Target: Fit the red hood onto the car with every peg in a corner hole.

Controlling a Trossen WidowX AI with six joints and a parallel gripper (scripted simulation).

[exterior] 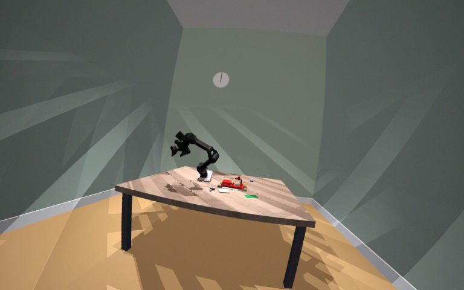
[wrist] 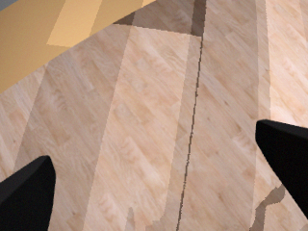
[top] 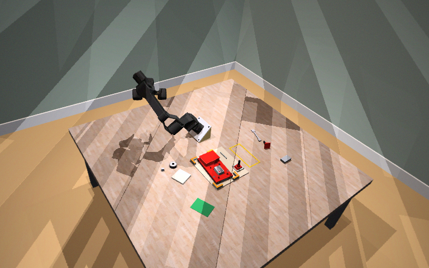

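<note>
The red car chassis [top: 223, 176] [exterior: 233, 184] sits in a jig with orange corner brackets [top: 217, 185] near the table's middle. The grey engine block [top: 218, 170] stands uncovered on its deck, with small dark pegs around it. A raised red block with a flat top [top: 209, 157], which looks like the hood, rests on the car's far end behind the engine, not over it. My gripper [top: 148, 94] [exterior: 180, 151] [wrist: 157, 148] is open and empty. It hangs high above the table's far left part, well away from the car. The wrist view shows only bare table and floor.
A yellow outlined rectangle [top: 249, 153] lies right of the jig. A red and black part [top: 238, 164] stands on the jig mat and another [top: 267, 145] farther right. A wrench [top: 256, 135], a grey block [top: 285, 158], a white card [top: 180, 176], a washer [top: 172, 164] and a green patch [top: 202, 206] lie around.
</note>
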